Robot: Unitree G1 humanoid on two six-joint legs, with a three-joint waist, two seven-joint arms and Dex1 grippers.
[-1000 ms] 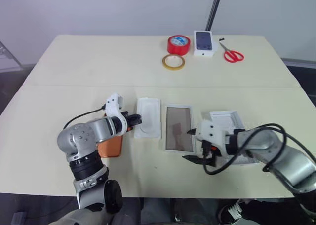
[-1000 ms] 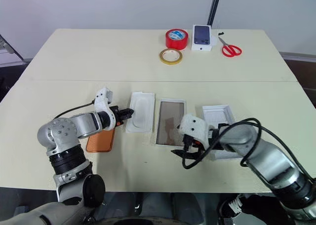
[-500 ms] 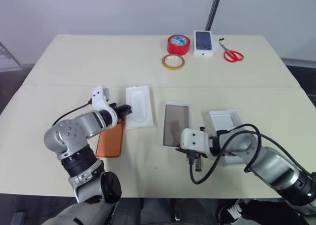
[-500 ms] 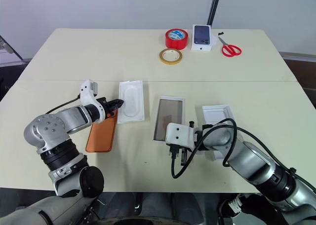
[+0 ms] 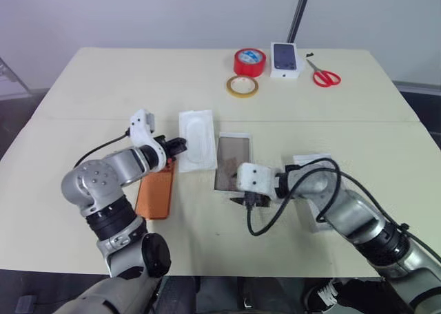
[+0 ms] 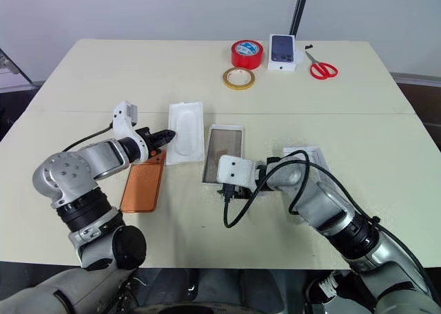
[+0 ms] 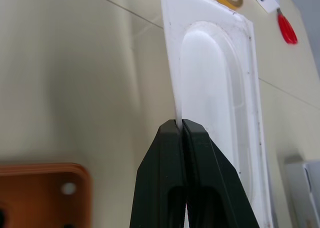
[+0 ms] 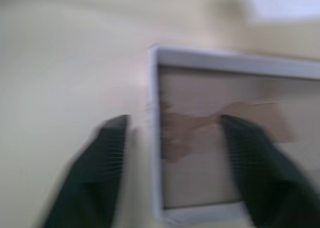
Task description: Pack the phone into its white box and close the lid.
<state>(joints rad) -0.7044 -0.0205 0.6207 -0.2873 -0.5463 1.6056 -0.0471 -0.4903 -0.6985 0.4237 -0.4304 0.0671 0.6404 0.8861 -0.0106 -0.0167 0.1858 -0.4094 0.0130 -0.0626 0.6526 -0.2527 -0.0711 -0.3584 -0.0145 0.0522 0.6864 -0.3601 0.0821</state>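
Observation:
The copper-orange phone [image 5: 155,193] lies flat on the table under my left arm. My left gripper [image 5: 178,147] is shut on the long edge of a white insert [image 5: 195,140] with an oval recess, holding it tilted just past the phone; the pinch is plain at the left gripper [image 7: 181,125]. The white box [image 5: 232,162], brownish floor up, lies right of the insert. My right gripper [image 5: 244,200] is open at the box's near end, one of its fingers [image 8: 95,173] outside the box wall [image 8: 155,138] and the other over the floor. The lid [image 5: 310,160] lies partly hidden behind my right arm.
At the table's far side sit a red tape roll [image 5: 249,61], a yellow tape ring [image 5: 242,87], a small white carton printed with a dark phone [image 5: 284,58] and red scissors [image 5: 325,76]. A black cable loops under my right wrist.
My left gripper has lifted the insert. My right gripper swung left to the box's near end, shut briefly, then opened. The box has slid left and farther back.

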